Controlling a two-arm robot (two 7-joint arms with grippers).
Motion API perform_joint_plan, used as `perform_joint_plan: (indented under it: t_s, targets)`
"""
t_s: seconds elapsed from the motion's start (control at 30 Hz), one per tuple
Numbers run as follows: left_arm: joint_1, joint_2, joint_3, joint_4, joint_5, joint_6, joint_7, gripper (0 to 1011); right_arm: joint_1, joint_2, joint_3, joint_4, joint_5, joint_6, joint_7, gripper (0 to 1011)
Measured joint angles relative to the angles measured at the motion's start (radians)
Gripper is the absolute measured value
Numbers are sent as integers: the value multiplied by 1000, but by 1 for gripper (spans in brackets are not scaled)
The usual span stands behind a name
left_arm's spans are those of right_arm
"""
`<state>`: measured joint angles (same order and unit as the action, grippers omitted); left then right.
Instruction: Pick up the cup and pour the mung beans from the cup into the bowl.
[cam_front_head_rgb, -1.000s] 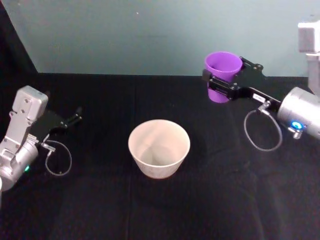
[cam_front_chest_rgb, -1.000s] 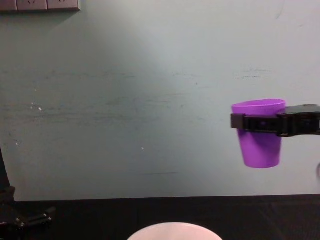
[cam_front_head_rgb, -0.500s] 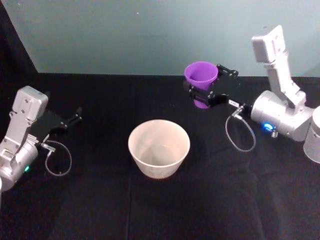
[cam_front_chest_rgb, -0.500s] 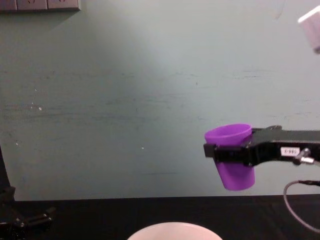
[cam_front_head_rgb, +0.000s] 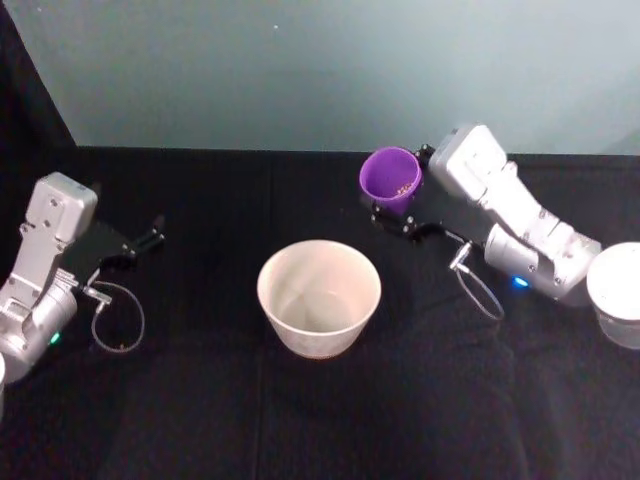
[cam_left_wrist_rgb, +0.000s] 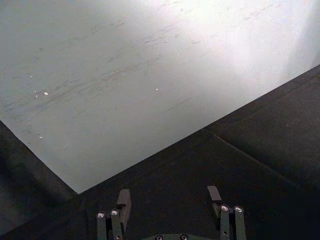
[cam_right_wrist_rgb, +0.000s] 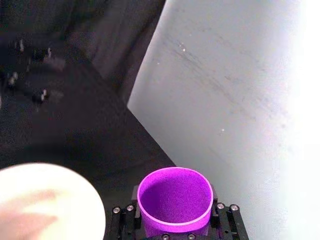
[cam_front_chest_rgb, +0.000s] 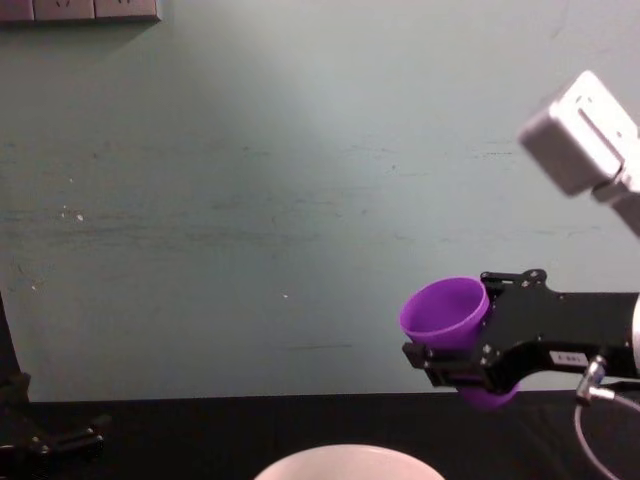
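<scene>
The purple cup (cam_front_head_rgb: 388, 175) hangs in the air behind and to the right of the bowl (cam_front_head_rgb: 320, 335), tilted with its mouth toward the left. A few mung beans show inside it. My right gripper (cam_front_head_rgb: 404, 192) is shut on the cup, one finger on each side. In the chest view the cup (cam_front_chest_rgb: 443, 310) leans left in the right gripper (cam_front_chest_rgb: 462, 335), above and right of the bowl's rim (cam_front_chest_rgb: 345, 459). The right wrist view looks down into the cup (cam_right_wrist_rgb: 175, 197), with the bowl (cam_right_wrist_rgb: 45, 200) beside it. My left gripper (cam_front_head_rgb: 150, 236) rests open at the table's left, fingers apart (cam_left_wrist_rgb: 168, 196).
A black cloth covers the table (cam_front_head_rgb: 200, 400), with a teal wall behind it. A white round part (cam_front_head_rgb: 616, 290) sits at the far right edge. Loose cable loops hang by both wrists. Wall sockets (cam_front_chest_rgb: 80, 9) are at the upper left of the chest view.
My right gripper has carried the cup left and lower, toward the bowl, and tipped its mouth to the left. The left arm has stayed still.
</scene>
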<state>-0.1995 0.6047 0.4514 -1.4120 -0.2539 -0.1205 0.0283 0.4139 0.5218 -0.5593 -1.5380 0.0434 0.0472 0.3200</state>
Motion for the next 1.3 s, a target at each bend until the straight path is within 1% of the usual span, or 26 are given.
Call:
perform_joint_plan:
  t_s: [0.03, 0.07, 0.1, 0.13, 0.17, 0.27, 0.33, 0.37, 0.43, 0.47, 0.5, 0.57, 0.6, 0.77, 0.87, 0.97, 1.1, 1.13, 1.2, 1.23, 1.3]
  targets:
    - [0, 0, 0, 0, 0, 0, 0, 1000, 0, 5, -12, -4, -38, -10, -11, 746]
    - [0, 0, 0, 0, 0, 0, 0, 1000, 0, 5, -12, -4, -38, -10, -11, 746]
    - [0, 0, 0, 0, 0, 0, 0, 1000, -1, 9, -21, -8, -70, -19, -20, 746]
    - [0, 0, 0, 0, 0, 0, 0, 1000, -1, 11, -26, -9, -85, -22, -24, 746]
    - [0, 0, 0, 0, 0, 0, 0, 1000, -1, 15, -34, -13, -115, -29, -34, 746]
    - [0, 0, 0, 0, 0, 0, 0, 1000, -3, 21, -46, -19, -163, -38, -51, 746]
    - [0, 0, 0, 0, 0, 0, 0, 1000, -4, 28, -60, -24, -224, -51, -71, 746]
    - [0, 0, 0, 0, 0, 0, 0, 1000, -4, 28, -60, -24, -224, -51, -71, 746]
    - [0, 0, 0, 0, 0, 0, 0, 1000, -5, 35, -74, -30, -282, -59, -91, 746]
    - [0, 0, 0, 0, 0, 0, 0, 1000, -5, 35, -74, -30, -282, -59, -91, 746]
    - [0, 0, 0, 0, 0, 0, 0, 1000, -5, 38, -81, -32, -314, -64, -102, 746]
    - [0, 0, 0, 0, 0, 0, 0, 1000, -5, 41, -89, -33, -346, -67, -114, 746]
    - [0, 0, 0, 0, 0, 0, 0, 1000, -4, 44, -96, -34, -377, -70, -126, 746]
    - [0, 0, 0, 0, 0, 0, 0, 1000, -4, 50, -113, -36, -467, -81, -159, 746]
    - [0, 0, 0, 0, 0, 0, 0, 1000, -5, 51, -115, -36, -490, -87, -167, 746]
    - [0, 0, 0, 0, 0, 0, 0, 1000, -8, 51, -117, -36, -523, -95, -177, 746]
    - [0, 0, 0, 0, 0, 0, 0, 1000, -11, 52, -120, -37, -552, -102, -185, 746]
    - [0, 0, 0, 0, 0, 0, 0, 1000, -11, 53, -122, -37, -568, -105, -190, 746]
    - [0, 0, 0, 0, 0, 0, 0, 1000, -12, 53, -124, -37, -582, -108, -194, 746]
    - [0, 0, 0, 0, 0, 0, 0, 1000, -14, 53, -127, -38, -600, -111, -200, 746]
    - [0, 0, 0, 0, 0, 0, 0, 1000, -15, 54, -131, -39, -619, -113, -205, 746]
